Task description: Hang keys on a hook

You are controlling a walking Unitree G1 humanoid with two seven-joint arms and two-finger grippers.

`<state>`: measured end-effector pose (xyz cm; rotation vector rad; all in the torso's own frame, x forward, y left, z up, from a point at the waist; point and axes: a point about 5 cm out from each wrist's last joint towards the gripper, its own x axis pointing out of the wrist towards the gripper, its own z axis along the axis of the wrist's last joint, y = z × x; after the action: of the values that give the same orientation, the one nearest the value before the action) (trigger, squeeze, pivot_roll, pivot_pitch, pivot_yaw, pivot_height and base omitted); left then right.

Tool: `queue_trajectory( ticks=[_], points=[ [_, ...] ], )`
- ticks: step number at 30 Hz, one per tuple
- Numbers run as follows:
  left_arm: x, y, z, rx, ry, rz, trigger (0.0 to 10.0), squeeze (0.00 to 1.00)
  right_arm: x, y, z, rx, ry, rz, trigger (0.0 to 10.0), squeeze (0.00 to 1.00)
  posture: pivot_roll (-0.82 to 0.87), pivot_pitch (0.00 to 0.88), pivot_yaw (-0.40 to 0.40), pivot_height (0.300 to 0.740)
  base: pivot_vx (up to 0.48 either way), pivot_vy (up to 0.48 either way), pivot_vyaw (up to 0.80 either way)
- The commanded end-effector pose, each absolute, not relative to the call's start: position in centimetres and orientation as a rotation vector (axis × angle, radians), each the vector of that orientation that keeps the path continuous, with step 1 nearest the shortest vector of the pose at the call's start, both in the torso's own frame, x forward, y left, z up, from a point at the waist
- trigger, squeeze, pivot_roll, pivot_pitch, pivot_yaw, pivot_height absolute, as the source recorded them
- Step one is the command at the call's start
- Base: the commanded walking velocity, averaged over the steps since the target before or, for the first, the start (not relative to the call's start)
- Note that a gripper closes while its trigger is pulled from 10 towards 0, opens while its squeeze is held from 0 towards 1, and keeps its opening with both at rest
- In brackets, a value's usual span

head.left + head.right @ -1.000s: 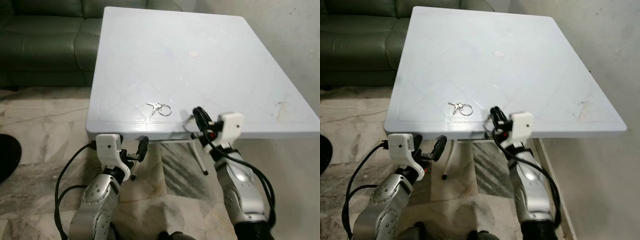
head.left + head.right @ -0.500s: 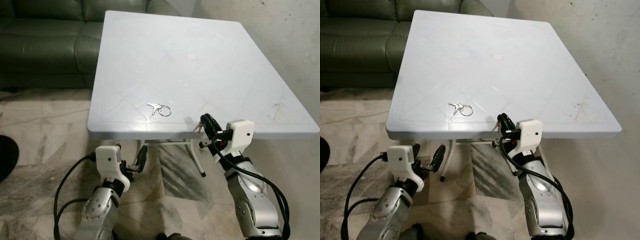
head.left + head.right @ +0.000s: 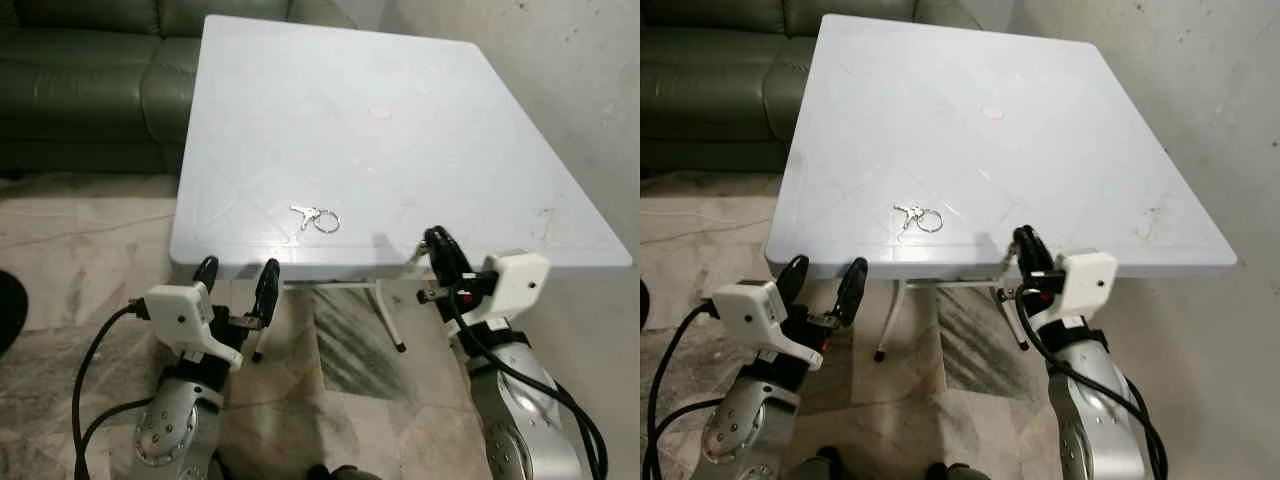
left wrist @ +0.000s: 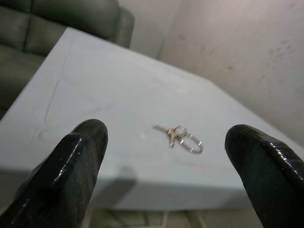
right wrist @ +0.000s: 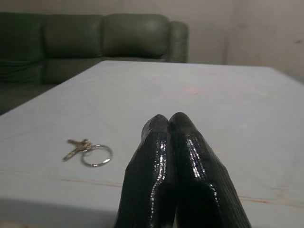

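A small bunch of keys on a ring [image 3: 316, 217] lies flat near the front edge of the white table [image 3: 400, 130]. My left gripper [image 3: 236, 284] hovers open just above and in front of the table's front edge, left of the keys; between its two black fingers [image 4: 71, 166] the keys [image 4: 178, 137] show ahead. My right gripper [image 3: 438, 247] is shut on a small metal thing, held at the table's front edge to the right of the keys [image 5: 88, 151].
A dark green sofa [image 3: 80, 80] stands behind the table on the left. A pale wall [image 3: 590, 100] runs along the right. The table's legs [image 3: 385, 315] and marble floor [image 3: 60, 260] lie below my arms.
The left gripper has risen towards the table's front edge with its fingers opening wider. The right gripper has drifted right and a little higher. The keys lie unmoved.
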<state>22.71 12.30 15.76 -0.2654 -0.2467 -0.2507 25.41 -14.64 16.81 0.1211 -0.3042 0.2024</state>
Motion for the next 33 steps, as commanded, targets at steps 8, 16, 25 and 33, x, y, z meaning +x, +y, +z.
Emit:
queue_trajectory(
  ticks=[8,16,25,33],
  points=[
    [25.2,12.3,16.4,-0.264,-0.275,-0.29,10.0,0.0,25.4,-17.1,17.0,0.068,-0.329,-0.004,10.0,0.0,-0.01,0.123,-0.077,0.74,0.0,0.0,0.0],
    [28.1,12.5,16.9,-0.267,-0.265,-0.349,10.0,0.0,26.4,-18.5,17.4,0.048,-0.352,-0.115,10.0,0.0,-0.05,0.076,0.002,0.74,0.0,0.0,0.0],
    [30.9,12.0,16.3,-0.247,-0.207,-0.37,10.0,0.0,26.2,-19.4,16.6,0.038,-0.325,-0.204,10.0,0.0,-0.09,0.042,0.037,0.74,0.0,0.0,0.0],
    [32.9,11.6,16.6,-0.266,-0.218,-0.357,10.0,0.0,27.1,-19.3,15.8,0.036,-0.27,-0.193,10.0,0.0,-0.09,0.009,0.024,0.74,0.0,0.0,0.0]
  ],
)
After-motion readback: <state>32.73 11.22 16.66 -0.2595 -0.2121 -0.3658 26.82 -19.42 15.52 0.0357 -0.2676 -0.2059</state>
